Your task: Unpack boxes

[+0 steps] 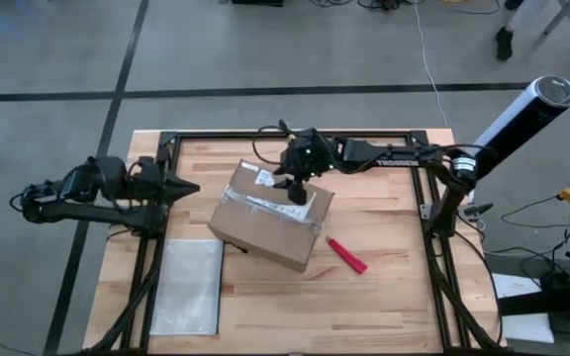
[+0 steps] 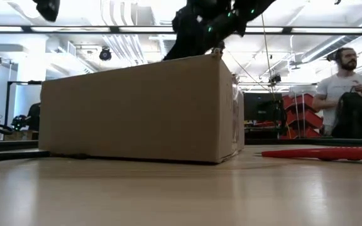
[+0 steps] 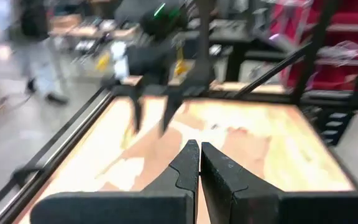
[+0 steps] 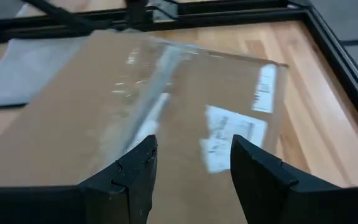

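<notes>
dark jointed arms, black angular jaws, green indicator lights

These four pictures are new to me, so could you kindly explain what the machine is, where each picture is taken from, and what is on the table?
It is a robot with two dark arms at a wooden table. One camera looks straight down, one looks level across the table top, and one sits on each wrist.

On the table lie a brown cardboard box with clear tape and a white label, a small red knife beside it, and a flat translucent pouch.

The right gripper hovers over the box top with its fingers open, holding nothing. The left gripper waits at the table's left edge, shut and empty.

A person stands in the room behind.
</notes>
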